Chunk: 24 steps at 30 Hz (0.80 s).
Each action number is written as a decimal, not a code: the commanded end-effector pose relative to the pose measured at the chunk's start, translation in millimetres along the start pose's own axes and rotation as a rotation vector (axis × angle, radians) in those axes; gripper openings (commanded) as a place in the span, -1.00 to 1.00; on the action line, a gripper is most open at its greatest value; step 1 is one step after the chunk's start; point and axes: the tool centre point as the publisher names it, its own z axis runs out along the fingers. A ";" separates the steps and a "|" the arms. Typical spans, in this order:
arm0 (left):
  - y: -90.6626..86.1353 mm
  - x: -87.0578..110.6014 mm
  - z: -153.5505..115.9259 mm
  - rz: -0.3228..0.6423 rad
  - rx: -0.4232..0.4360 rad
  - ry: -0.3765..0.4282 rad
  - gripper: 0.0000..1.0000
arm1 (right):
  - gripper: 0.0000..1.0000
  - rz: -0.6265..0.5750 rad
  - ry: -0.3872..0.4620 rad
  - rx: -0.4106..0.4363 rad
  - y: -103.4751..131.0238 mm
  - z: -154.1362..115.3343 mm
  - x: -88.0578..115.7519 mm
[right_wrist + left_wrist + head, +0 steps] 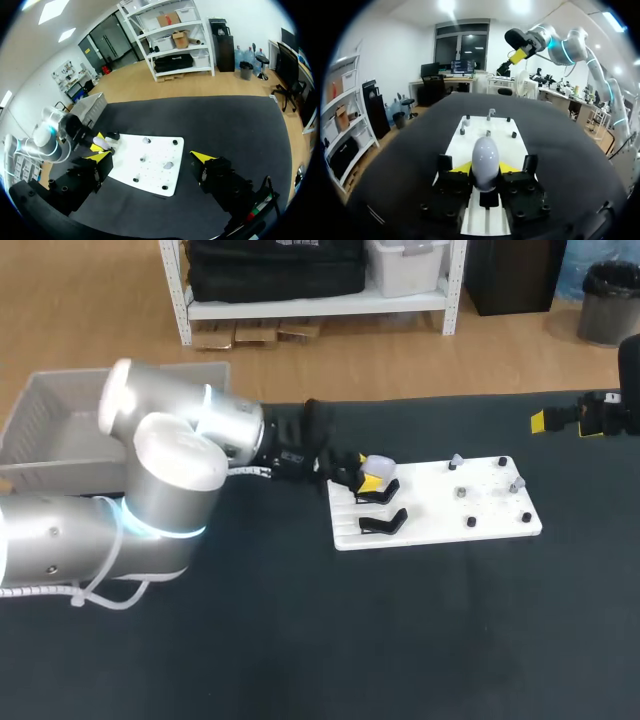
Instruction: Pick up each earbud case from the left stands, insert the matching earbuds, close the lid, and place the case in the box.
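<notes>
A pale grey, egg-shaped earbud case [378, 466] [485, 157] sits at the upper of two black stands [380, 489] on the left end of the white board [440, 510]. My left gripper [370, 480] [485, 169] has both yellow-tipped fingers pressed against the case's sides, shut on it. The lower stand [383, 523] is bare. Two small grey earbuds [456, 461] [516, 483] rest on pegs at the board's right end. My right gripper [575, 422] [151, 157] hangs open high over the table's far right, well away from the board [150, 165].
A grey plastic box [60, 425] stands off the table's back left corner, behind my left arm. Several short black pegs [471, 522] stick up from the board's right half. Dark table cloth [400, 640] stretches in front of the board.
</notes>
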 end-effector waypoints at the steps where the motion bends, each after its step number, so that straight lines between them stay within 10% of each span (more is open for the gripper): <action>1: -5.9 -10.3 -16.4 0.029 0.003 0.008 -1.00 | 1.00 -0.001 0.000 -0.002 -0.8 0.3 0.1; 24: -4.2 -73.7 -1.6 0.196 -0.041 0.032 -1.00 | 1.00 -0.128 0.172 -0.093 86.3 61.3 12.0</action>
